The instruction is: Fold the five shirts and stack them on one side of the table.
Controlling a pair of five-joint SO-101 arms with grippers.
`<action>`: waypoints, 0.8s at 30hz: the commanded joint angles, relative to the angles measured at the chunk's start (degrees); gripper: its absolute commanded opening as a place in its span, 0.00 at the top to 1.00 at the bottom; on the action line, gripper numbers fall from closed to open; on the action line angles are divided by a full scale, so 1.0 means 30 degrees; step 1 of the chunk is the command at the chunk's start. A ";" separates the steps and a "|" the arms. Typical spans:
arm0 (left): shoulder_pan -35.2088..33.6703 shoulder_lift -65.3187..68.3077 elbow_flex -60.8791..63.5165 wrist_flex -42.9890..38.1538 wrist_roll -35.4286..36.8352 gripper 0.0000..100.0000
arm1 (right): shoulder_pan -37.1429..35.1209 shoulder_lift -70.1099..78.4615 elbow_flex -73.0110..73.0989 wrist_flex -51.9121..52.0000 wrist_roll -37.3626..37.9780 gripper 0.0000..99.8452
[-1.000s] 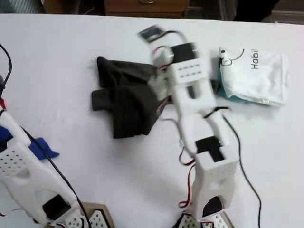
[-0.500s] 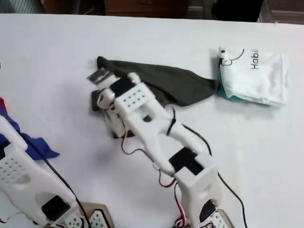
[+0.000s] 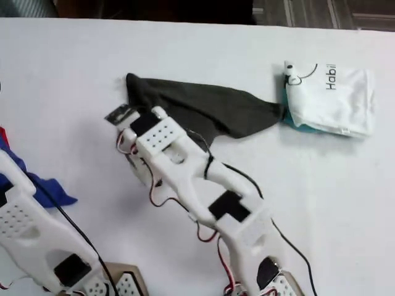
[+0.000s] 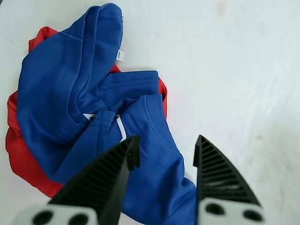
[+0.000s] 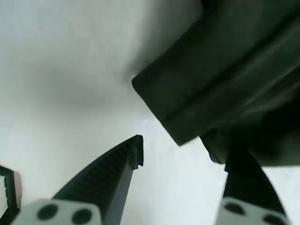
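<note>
This looks like a robot test bench in a lab or workshop. Two white plastic arms [image 3: 185,166] with bare red and black wires [image 3: 207,233] stand on wooden base plates [image 3: 139,282] at a plain white table [image 3: 74,55], with floor [image 3: 296,9] beyond its far edge.

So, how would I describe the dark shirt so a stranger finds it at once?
On the white table, look to the middle, beside the folded white shirt. The dark shirt lies there, stretched out long. It alone is near-black.
</note>
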 commanded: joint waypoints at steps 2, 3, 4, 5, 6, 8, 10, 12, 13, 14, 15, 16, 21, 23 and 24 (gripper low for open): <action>-0.0205 -0.1319 -0.0659 0.0293 -0.0059 0.79 | -0.0073 0.1070 -0.2139 -0.0103 -0.0176 0.75; -0.0205 -0.1319 -0.0659 0.0293 -0.0059 0.79 | -0.0073 0.1304 -0.2462 -0.0073 -0.0176 0.76; -0.0205 -0.1319 -0.0659 0.0293 -0.0088 0.79 | -0.0073 0.1568 -0.2725 -0.0073 -0.0176 0.77; -0.0264 -0.1319 -0.0659 0.0293 -0.0088 0.79 | -0.0073 0.1773 -0.2901 -0.0073 -0.0176 0.78; -0.0352 -0.1319 -0.0659 0.0293 -0.0059 0.79 | -0.0073 0.1978 -0.3018 -0.0073 -0.0176 0.79; -0.0410 -0.1319 -0.0659 0.0293 -0.0088 0.79 | -0.0044 0.2330 -0.3165 -0.0073 -0.0117 0.83; -0.0615 -0.1319 -0.0659 0.0293 -0.0059 0.79 | 0.0132 0.2564 -0.3311 -0.0073 -0.0059 0.88; -0.0674 -0.1319 -0.0659 0.0293 -0.0088 0.79 | 0.0454 0.2535 -0.3516 -0.0073 -0.0059 0.95; -0.0674 -0.1319 -0.0659 0.0293 -0.0088 0.79 | 0.0659 0.2476 -0.3663 -0.0073 -0.0059 0.98; -0.0674 -0.1319 -0.0659 0.0293 -0.0088 0.79 | 0.0923 0.2330 -0.3810 0.0015 -0.0029 0.98; -0.0674 -0.1319 -0.0659 0.0293 -0.0088 0.79 | 0.1245 0.2183 -0.4015 0.0278 -0.0029 0.97; -0.0645 -0.1319 -0.0659 0.0293 -0.0088 0.79 | 0.1597 0.1978 -0.4278 0.0484 -0.0029 0.98; -0.0557 -0.1289 -0.0630 0.0264 -0.0117 0.79 | 0.3707 0.0308 -0.6037 0.2037 0.1026 0.98; -0.0527 -0.1289 -0.0630 0.0234 -0.0117 0.79 | 0.4674 -0.0630 -0.6593 0.2681 0.1846 0.98; -0.0527 -0.1289 -0.0630 0.0234 -0.0117 0.79 | 0.5143 -0.1187 -0.6769 0.3033 0.2198 0.98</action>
